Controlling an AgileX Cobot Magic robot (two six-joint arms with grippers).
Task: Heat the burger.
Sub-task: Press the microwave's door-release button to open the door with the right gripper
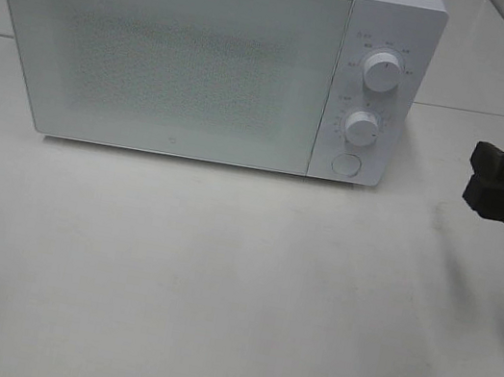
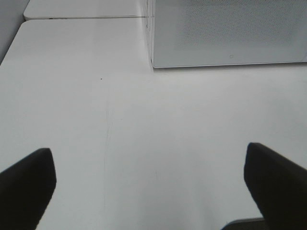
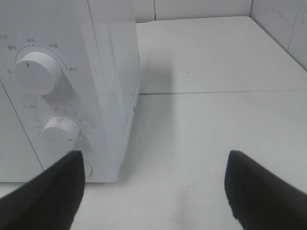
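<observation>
The burger shows in no view, so neither its look nor its place can be told. The boxy white microwave oven (image 1: 158, 55) stands shut on the pale white tabletop (image 1: 215, 289), and its speckled door window is too milky to see through. The black left gripper (image 2: 148, 151) hangs spread wide, grasping nothing. The black right gripper (image 3: 154, 155), cut off at the exterior view's edge, is likewise spread and empty
</observation>
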